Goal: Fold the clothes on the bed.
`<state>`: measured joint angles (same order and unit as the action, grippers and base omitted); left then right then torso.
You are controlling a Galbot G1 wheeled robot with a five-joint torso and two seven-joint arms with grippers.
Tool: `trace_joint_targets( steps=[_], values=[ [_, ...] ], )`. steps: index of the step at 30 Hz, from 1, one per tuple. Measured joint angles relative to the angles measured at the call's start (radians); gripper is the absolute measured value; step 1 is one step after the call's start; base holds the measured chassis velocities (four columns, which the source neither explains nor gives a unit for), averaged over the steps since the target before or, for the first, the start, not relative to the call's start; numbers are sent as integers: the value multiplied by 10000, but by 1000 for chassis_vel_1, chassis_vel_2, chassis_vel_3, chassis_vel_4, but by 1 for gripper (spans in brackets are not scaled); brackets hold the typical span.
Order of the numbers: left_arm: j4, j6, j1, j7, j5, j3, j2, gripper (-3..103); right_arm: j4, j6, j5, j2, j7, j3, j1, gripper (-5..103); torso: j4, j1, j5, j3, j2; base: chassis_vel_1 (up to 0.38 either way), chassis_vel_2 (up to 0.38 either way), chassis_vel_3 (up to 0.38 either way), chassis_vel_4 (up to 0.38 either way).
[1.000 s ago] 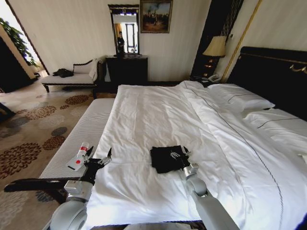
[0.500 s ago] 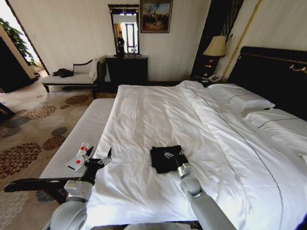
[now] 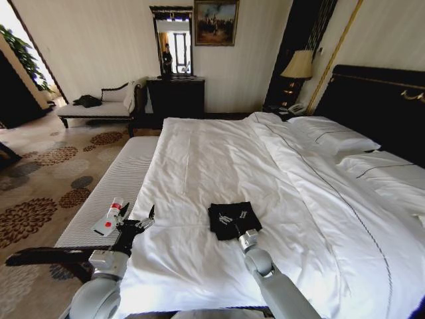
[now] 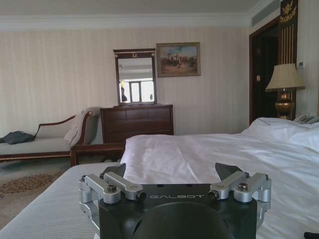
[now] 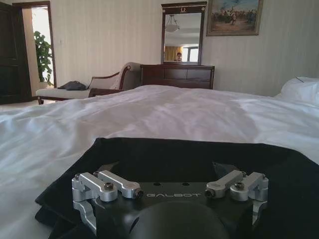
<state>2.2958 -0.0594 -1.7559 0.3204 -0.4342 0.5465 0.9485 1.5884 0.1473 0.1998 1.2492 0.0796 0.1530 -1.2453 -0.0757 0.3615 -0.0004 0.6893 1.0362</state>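
Head view: black T-shirt [image 3: 231, 220], folded small, on the bed [image 3: 219, 159] duvet near the foot edge. Right pincer [image 3: 240, 234] at the shirt's 6 o'clock edge; finger spread cannot be told. Left pincer [image 3: 136, 220] at 9 o'clock of the shirt, over the striped bench [image 3: 113, 189], fingers apart, empty.

Left wrist view: fingers spread, nothing between.

Right wrist view: shirt under the fingers [image 5: 107, 185].

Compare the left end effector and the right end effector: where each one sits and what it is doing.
The left end effector hangs at the bed's left edge, above the striped bench, apart from the black T-shirt; the right end effector sits at the near edge of the folded T-shirt. The left one points its spread fingers at bare duvet; the right one points across the shirt. Both are open and hold nothing.
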Motion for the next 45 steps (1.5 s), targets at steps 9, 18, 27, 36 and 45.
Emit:
trace_joint_targets(
  steps=[9, 18, 27, 36, 45],
  values=[
    [0, 0, 0, 0, 0, 0, 0, 100, 720, 138, -273, -91, 24, 73, -879, 100, -4, 0, -4, -1, 1, 0, 0, 0, 0],
    [0, 0, 0, 0, 0, 0, 0, 100, 606, 377, -100, -15, 21, 527, -922, 100, 5, 1, -3, 0, 0, 0, 0, 0, 0],
    [0, 0, 0, 0, 0, 0, 0, 100, 800, 676, 424, -5, 80, 995, -1001, 100, 2, 0, -3, 0, 1, 0, 0, 0, 0],
    [0, 0, 0, 0, 0, 0, 0, 100, -129, 356, 866, -208, 385, 648, 290, 100, 3, 1, 0, 1, 0, 0, 0, 0, 0],
    [0, 1, 1, 6, 0, 1, 0, 100, 829, 340, 1060, -589, 315, 1907, -380, 100, -1, 1, -2, 1, -1, 0, 0, 0, 0]
  ],
)
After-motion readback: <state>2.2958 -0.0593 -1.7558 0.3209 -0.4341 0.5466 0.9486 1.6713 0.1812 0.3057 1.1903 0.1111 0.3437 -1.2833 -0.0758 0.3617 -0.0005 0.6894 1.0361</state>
